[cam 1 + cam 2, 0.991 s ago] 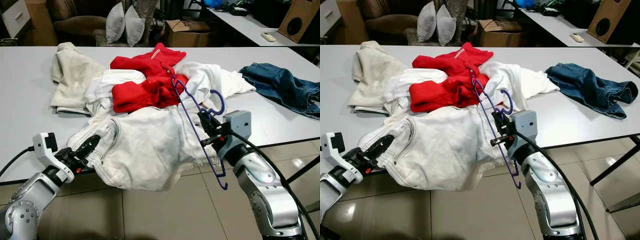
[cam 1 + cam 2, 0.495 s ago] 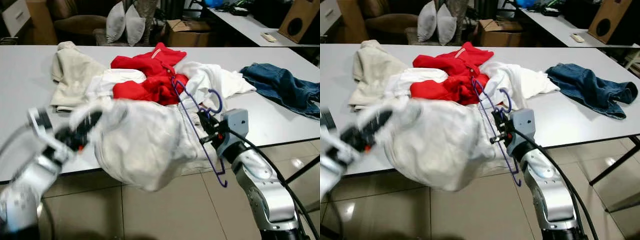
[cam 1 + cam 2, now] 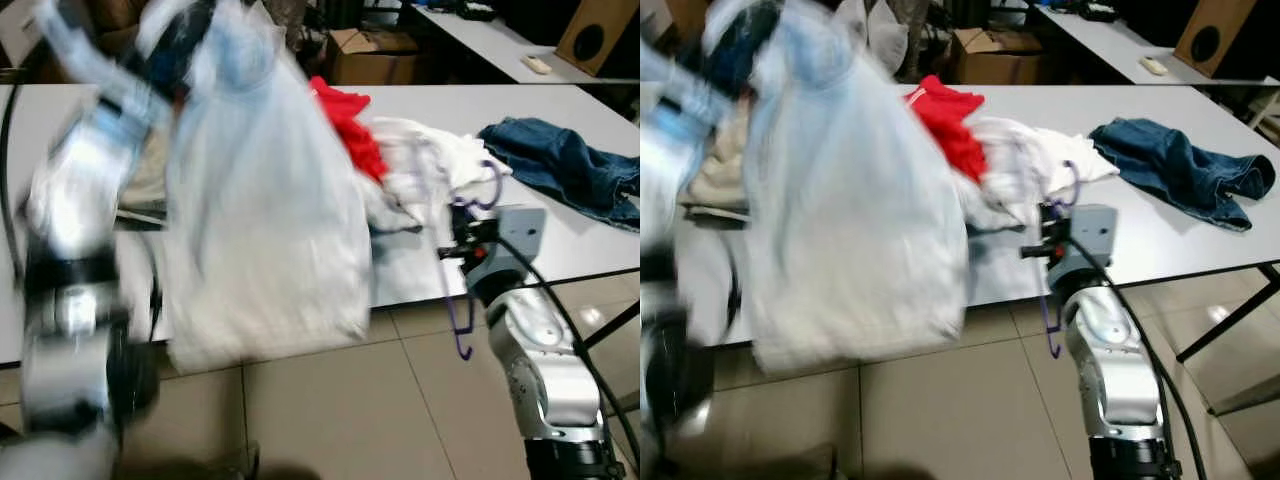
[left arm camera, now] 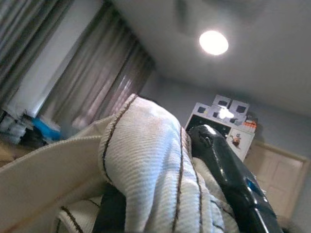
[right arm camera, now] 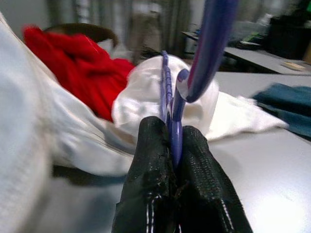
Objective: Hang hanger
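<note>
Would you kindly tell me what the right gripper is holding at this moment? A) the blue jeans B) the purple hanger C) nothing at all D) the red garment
B: in the right wrist view the right gripper has its two black fingers pinched shut on the purple hanger, whose lower end hangs below the table edge in the left eye view.

Left arm (image 3: 75,200) and white garment (image 3: 265,200) (lifted) blurred.
</note>
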